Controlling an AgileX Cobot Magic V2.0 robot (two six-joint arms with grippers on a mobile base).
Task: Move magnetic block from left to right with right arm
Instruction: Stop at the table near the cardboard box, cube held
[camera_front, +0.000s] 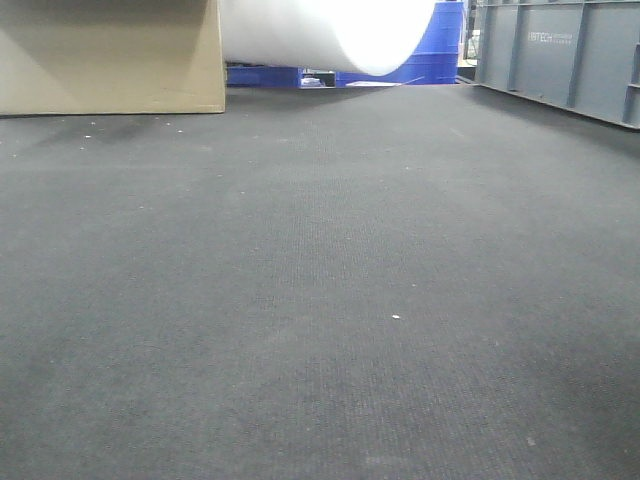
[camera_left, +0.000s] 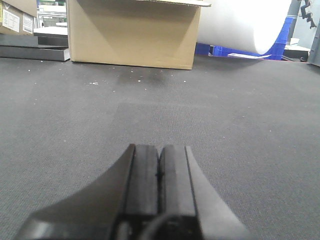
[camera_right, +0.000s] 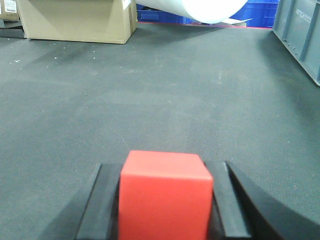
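Dark grey textured mat fills every view you have, with a cardboard box standing at its far side. Take that box as your marker. A big white roll sits just beside the box, blue crates lie past the roll, and a grey bin stands further from the box still.

On your right wrist view, the right gripper has the magnetic block clamped between its fingers — one black pad presses each side face of the red cube, and the top face and front face are bare. The fingers are spread just to the cube's width. You can't tell from this view whether the cube rests on the mat or is lifted. The block is at the near side of the mat, well apart from the cardboard box, which shows far ahead of it.

On your left wrist view, the left gripper has its fingers pressed together — only a thin seam shows between the pads. It points across the mat toward the box. The front view shows neither gripper nor the block.
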